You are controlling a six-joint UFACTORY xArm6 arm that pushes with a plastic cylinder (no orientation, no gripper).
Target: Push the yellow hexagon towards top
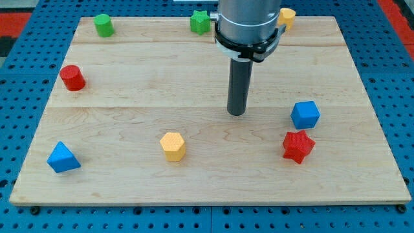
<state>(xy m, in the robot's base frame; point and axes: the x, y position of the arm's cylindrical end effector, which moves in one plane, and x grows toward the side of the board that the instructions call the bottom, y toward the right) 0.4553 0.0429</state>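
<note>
The yellow hexagon (173, 145) sits on the wooden board (129, 84), low and left of centre. My tip (237, 113) rests on the board near the middle, up and to the right of the hexagon and well apart from it. The rod rises straight up to the arm's grey body at the view's top.
A blue cube (305, 114) and a red star (298, 146) lie right of my tip. A blue triangle (63, 158) is at bottom left, a red cylinder (72, 77) at left. A green cylinder (103, 25), a green star (200, 21) and another yellow block (286, 16) line the top edge.
</note>
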